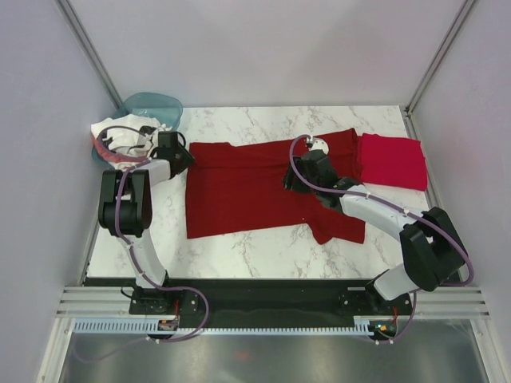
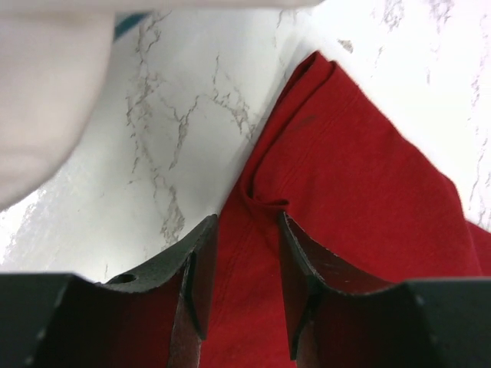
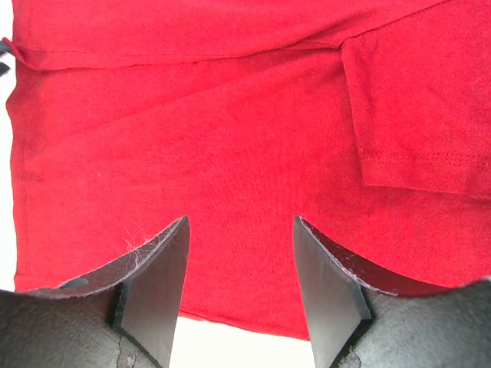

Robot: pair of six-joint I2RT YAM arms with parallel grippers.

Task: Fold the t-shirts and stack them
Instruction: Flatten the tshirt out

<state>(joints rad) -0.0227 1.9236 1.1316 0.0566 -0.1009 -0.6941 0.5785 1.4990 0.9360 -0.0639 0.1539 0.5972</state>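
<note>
The dark maroon-red t-shirt (image 1: 247,187) lies on the marble table with its far side folded over. My left gripper (image 1: 184,158) is at its far left corner. In the left wrist view the gripper (image 2: 247,230) is open, its jaws astride the shirt's edge (image 2: 345,176), where the cloth puckers a little. My right gripper (image 1: 297,179) hovers over the shirt's right half. In the right wrist view it (image 3: 242,230) is open and empty above the red cloth (image 3: 192,123), with a sleeve (image 3: 422,115) to the right. A folded crimson-pink t-shirt (image 1: 391,159) lies at the far right. White t-shirts (image 1: 116,136) sit in the basin.
A teal translucent basin (image 1: 152,106) stands at the far left corner. Grey walls and metal frame posts (image 1: 88,48) close in the table. Bare marble (image 1: 263,247) shows in front of the maroon shirt and behind it.
</note>
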